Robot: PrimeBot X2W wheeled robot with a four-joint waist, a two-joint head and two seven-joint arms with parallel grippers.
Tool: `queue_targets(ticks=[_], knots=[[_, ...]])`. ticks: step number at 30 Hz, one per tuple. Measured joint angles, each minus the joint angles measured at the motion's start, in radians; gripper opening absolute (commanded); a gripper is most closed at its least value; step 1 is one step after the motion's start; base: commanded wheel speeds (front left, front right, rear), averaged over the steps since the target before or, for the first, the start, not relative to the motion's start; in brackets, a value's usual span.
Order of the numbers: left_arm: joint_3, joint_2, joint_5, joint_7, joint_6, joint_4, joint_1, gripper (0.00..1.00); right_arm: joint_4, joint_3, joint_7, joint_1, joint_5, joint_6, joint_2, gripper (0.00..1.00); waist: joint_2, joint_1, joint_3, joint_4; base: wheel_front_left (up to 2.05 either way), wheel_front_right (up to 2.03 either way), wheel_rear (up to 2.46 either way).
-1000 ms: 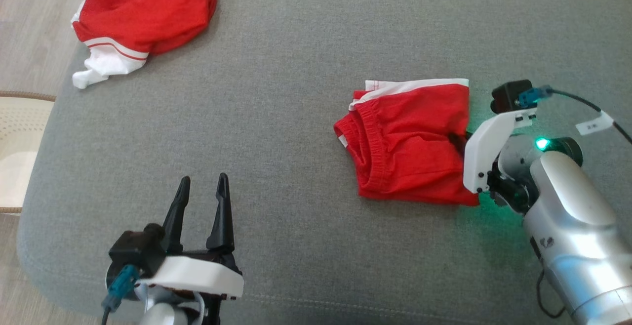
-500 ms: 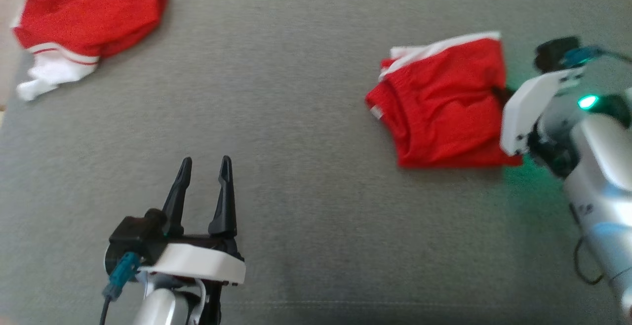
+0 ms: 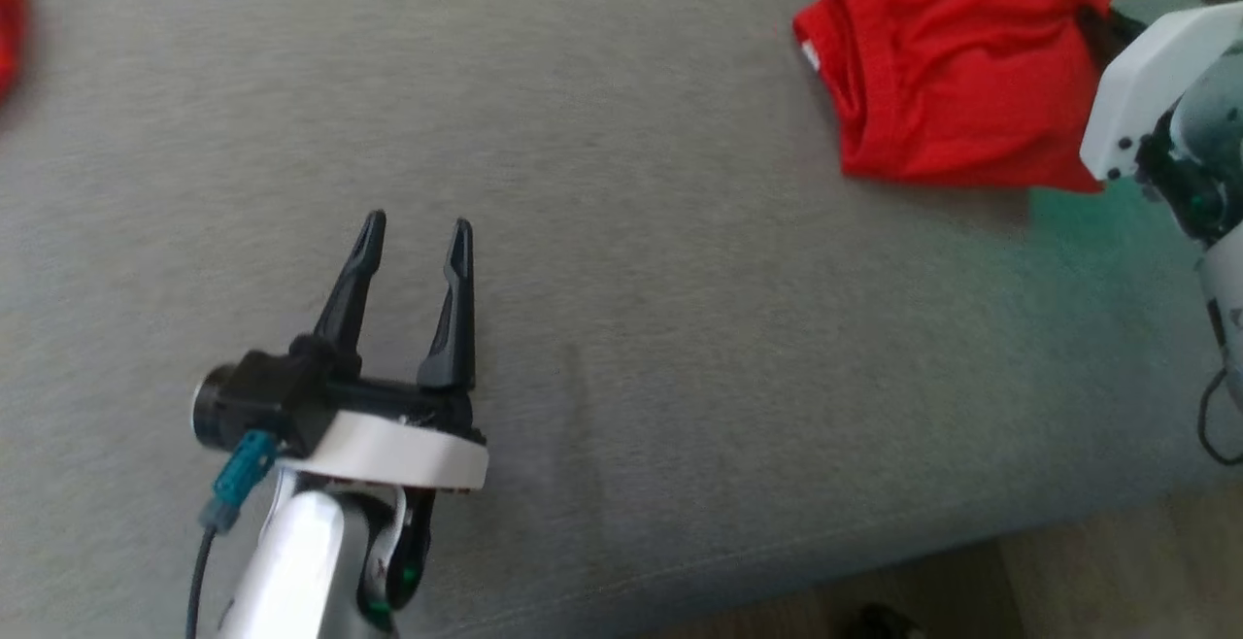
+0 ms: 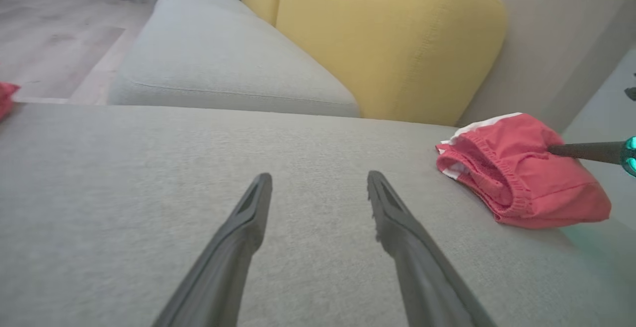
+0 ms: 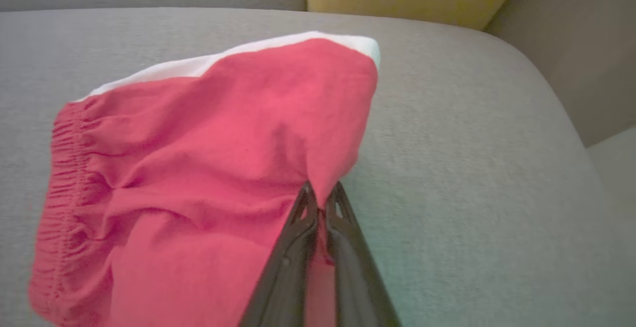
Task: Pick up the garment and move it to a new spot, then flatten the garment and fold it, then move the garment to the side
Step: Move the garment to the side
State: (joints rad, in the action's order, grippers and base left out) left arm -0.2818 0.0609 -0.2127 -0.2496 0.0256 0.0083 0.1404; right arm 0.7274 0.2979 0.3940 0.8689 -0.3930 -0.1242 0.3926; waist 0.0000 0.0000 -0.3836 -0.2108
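Note:
The garment (image 3: pixel 952 66) is a pair of red shorts with white trim, folded on the grey cushion (image 3: pixel 680 328) at the upper right of the head view. My right gripper (image 5: pixel 320 193) is shut on its right edge, and red cloth bunches up at the fingertips. The garment (image 5: pixel 198 158) spreads left of those fingers, its elastic waistband at the far left. My left gripper (image 3: pixel 413 226) hovers open over bare cushion at the lower left, well apart from the garment (image 4: pixel 521 178), with nothing between its fingers (image 4: pixel 318 183).
Another red garment (image 4: pixel 6 98) lies at the cushion's far left edge. A yellow backrest (image 4: pixel 387 43) and a second grey seat (image 4: pixel 208 68) stand behind. The cushion's front edge and the floor (image 3: pixel 1117 571) are at the lower right of the head view.
My right gripper has closed on the garment's right edge. The whole head view has shifted, so the camera has moved. The left gripper stays open.

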Motion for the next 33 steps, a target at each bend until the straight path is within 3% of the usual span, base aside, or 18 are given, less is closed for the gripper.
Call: queue_targets(ticks=[12,20,33], knots=[[-0.022,0.02,0.018,0.0,-0.009,-0.001,0.058,1.0,0.013,-0.091,-0.051,0.02,0.073,0.0,-0.012,0.0,0.0,0.0,-0.104,-0.104,0.0,0.0,0.0],[-0.029,0.022,0.018,0.0,-0.009,-0.002,0.075,1.0,0.084,-0.188,-0.087,0.114,0.234,0.0,-0.004,0.0,0.0,0.0,-0.122,-0.054,0.0,0.0,0.0],[-0.033,0.012,0.008,0.0,-0.008,-0.002,0.09,1.0,0.175,-0.354,-0.062,0.172,0.484,0.0,0.062,0.0,0.0,0.0,-0.132,0.047,0.0,0.0,0.0]])
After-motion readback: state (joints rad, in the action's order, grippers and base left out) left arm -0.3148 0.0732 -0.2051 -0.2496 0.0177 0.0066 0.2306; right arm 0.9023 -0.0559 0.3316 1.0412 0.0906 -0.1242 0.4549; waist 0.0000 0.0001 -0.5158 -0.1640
